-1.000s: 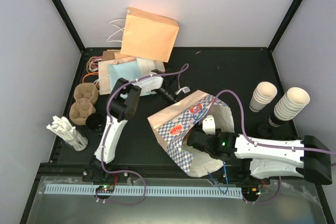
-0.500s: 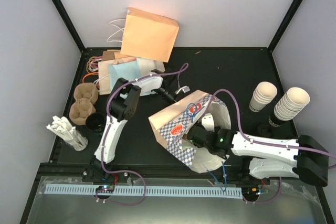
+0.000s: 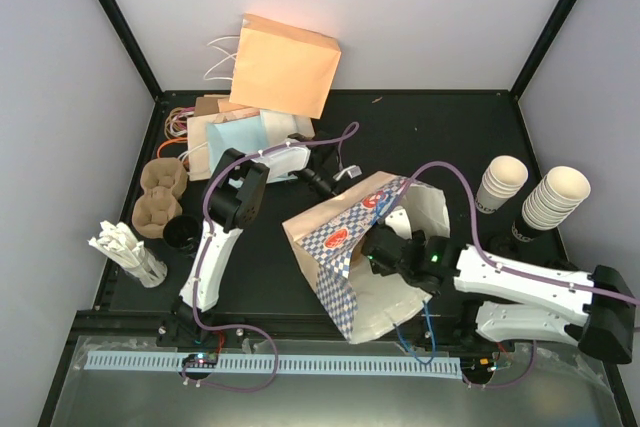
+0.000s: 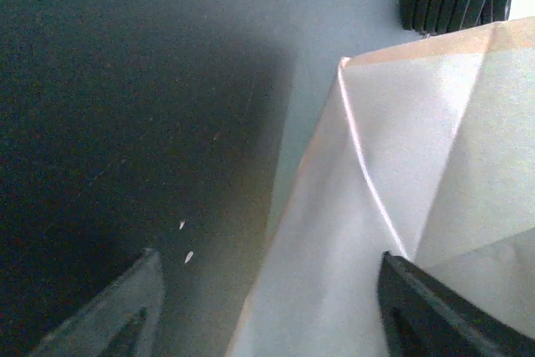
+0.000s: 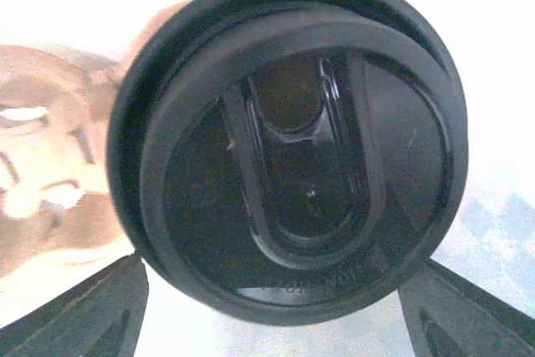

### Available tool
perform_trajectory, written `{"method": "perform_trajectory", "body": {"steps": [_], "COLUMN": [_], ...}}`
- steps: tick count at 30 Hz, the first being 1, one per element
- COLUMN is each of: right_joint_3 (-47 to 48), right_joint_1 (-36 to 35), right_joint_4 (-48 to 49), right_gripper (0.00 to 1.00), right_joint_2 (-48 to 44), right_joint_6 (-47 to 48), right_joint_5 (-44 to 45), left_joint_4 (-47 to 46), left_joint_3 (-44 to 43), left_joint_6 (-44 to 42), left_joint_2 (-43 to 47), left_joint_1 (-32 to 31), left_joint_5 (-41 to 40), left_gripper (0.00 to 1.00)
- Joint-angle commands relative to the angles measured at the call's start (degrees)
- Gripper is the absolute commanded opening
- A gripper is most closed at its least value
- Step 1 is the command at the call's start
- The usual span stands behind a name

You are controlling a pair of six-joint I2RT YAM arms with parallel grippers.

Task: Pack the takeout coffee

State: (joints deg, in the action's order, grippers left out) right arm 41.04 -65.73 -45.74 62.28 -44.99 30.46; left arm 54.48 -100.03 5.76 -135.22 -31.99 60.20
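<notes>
The jaws of the right gripper stand wide and clasp the cup. In the right wrist view each fingertip meets the lower rim of the black lid, which faces the camera and fills most of the frame. The lid has a raised rim and an oval recess at its centre. Pale paper and a patch of blue check surround it. The jaws of the left gripper are spread apart, with bare table and a sheet of pale paper showing between the fingertips. The paper carries a straight crease and passes close to the right-hand finger; whether the two touch cannot be told. In the top view the checked bag stands upright near the middle of the table, its mouth open upward. That arm reaches from the near right corner into the mouth, placing the cup inside the bag, where the top view does not show it. The left gripper hangs just beside the bag's far corner. A short stack and a tall stack of white cups stand near the right edge, well apart from the bag. An orange bag leans on the back wall, above a pile of flat bags. Pulp trays and a holder of white sticks sit by the left edge.
</notes>
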Motion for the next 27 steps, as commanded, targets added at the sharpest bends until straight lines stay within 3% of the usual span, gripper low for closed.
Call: {"method": "perform_trajectory", "body": {"steps": [1,6,10,18,27], "right_joint_3": [5.4,10.1,13.0,17.7,19.6], "right_joint_1": [0.2,0.2,0.2,0.8,1.2], "right_joint_4": [-5.4,-10.0,-12.8,-14.4,-16.9], "right_gripper": [0.86,0.82,0.84,1.00,1.00], "right_joint_2": [-2.4,1.0,5.7,9.2,8.6], "right_joint_6": [2.7,4.3,6.0,8.5,9.6], "right_joint_5": [-2.0,-6.4,-6.8,-7.0,-10.4], "left_joint_4": [-1.6,-0.9,-0.1,3.8,2.9], "left_joint_3": [-1.9,-4.1,-5.0,-6.8,-10.3], "left_joint_6": [2.1,2.4,2.1,-0.6,1.0], "left_joint_2": [3.3,3.2,3.4,1.3,2.2], "left_joint_1": [-1.5,-1.1,-0.7,0.0,3.2], "left_joint_5": [3.5,-0.2,-3.6,-7.4,-9.5], "left_gripper": [0.77,0.98,0.99,0.99,0.99]}}
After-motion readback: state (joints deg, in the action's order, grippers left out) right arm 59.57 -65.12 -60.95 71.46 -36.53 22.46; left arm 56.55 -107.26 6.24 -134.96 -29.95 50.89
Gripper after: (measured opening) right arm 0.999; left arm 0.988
